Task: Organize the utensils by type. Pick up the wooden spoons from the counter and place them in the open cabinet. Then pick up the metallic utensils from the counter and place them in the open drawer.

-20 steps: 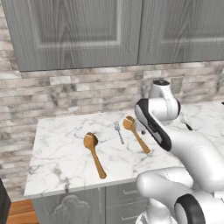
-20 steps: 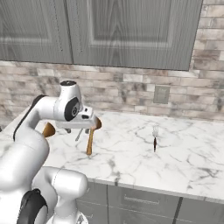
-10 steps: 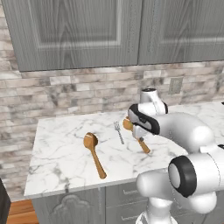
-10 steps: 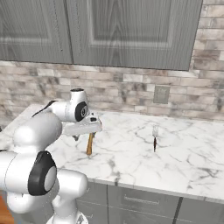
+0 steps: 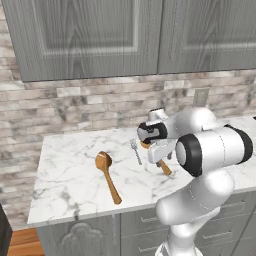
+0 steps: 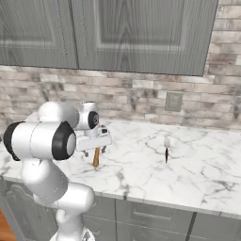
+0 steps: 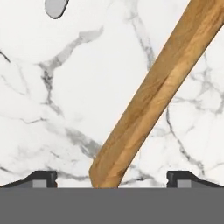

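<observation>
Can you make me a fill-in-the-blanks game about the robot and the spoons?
1. The gripper hangs low over the handle of a wooden spoon, and its jaws are ____.
2. The counter holds ____ wooden spoons.
3. The other spoon lies on the counter, and nothing is ____ it.
4. The fork is made of ____.

Missing words: open; two; touching; metal

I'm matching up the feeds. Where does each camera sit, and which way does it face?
Left base view: behind-left, facing the counter; arm rises lower right, hand over a wooden spoon.
Right base view: behind-right; arm lower left, fork further right.
Hand view: looks down between open fingertips onto the spoon handle.
All share that spoon.
</observation>
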You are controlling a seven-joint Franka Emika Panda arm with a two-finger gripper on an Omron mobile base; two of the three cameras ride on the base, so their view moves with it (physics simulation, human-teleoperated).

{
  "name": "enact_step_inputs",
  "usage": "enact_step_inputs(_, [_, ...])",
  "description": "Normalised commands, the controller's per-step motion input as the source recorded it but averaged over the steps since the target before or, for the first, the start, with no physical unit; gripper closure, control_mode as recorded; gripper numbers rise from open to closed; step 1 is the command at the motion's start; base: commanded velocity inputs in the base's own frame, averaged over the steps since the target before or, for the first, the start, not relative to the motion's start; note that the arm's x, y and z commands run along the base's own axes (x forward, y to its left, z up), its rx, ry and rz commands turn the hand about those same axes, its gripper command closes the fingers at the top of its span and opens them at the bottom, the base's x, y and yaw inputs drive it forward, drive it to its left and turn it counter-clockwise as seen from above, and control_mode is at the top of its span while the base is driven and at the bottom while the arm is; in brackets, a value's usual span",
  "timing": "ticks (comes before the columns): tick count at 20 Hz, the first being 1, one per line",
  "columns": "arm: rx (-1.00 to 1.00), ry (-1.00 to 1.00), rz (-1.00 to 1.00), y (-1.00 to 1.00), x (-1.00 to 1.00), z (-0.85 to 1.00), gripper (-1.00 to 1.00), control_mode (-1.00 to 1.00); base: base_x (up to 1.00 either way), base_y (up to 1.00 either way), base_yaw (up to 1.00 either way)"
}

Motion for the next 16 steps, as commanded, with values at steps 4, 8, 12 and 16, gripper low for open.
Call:
enact_step_inputs(4, [0.0, 0.09, 0.17, 0.0, 0.39, -0.34, -1.0, -1.0, 0.0, 0.0, 0.0])
enact_step_inputs(8, [0.0, 0.0, 0.12, 0.0, 0.27, -0.32, -1.0, -1.0, 0.0, 0.0, 0.0])
enact_step_inputs(12, [0.0, -0.03, 0.03, 0.0, 0.03, -0.46, -1.0, -1.0, 0.0, 0.0, 0.0])
enact_step_inputs(16, [0.0, -0.15, 0.0, -0.01, 0.0, -0.46, -1.0, -1.0, 0.0, 0.0, 0.0])
